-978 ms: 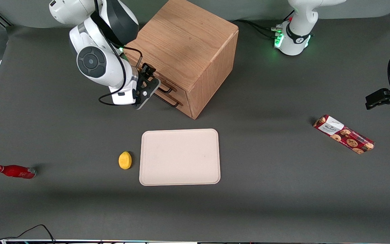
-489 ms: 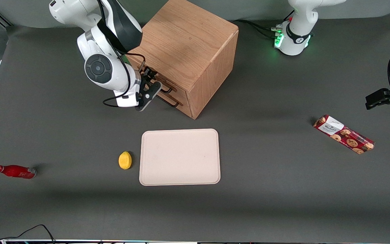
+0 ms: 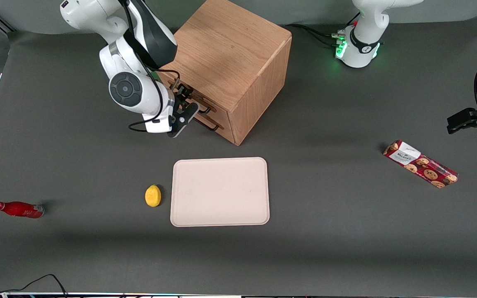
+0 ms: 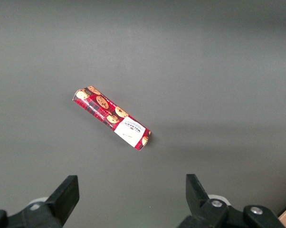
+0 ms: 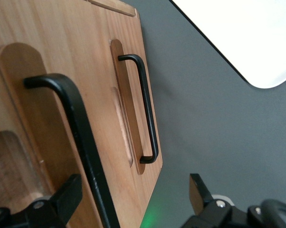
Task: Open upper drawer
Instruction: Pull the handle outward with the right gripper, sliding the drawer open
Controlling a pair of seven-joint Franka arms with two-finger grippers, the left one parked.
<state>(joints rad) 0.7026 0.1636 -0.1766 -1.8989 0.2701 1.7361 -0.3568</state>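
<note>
The oak cabinet (image 3: 226, 54) stands with both drawers shut. The upper drawer (image 5: 33, 109) carries a thin black bar handle (image 5: 81, 137), which shows in the front view too (image 3: 203, 109). My right gripper (image 3: 185, 101) sits right in front of that drawer, level with its handle. In the right wrist view the gripper (image 5: 134, 186) is open, and the upper handle runs between its two fingers (image 5: 69, 194) without being clamped. The lower drawer's handle (image 5: 145, 109) lies closer to the table, clear of the gripper.
A beige tray (image 3: 220, 191) lies nearer the front camera than the cabinet, with a yellow lemon (image 3: 152, 195) beside it. A red bottle (image 3: 17, 209) lies toward the working arm's end. A cookie pack (image 3: 420, 164) lies toward the parked arm's end.
The right arm has moved down at the cabinet front, bringing the open gripper down around the upper handle. The drawer has not moved.
</note>
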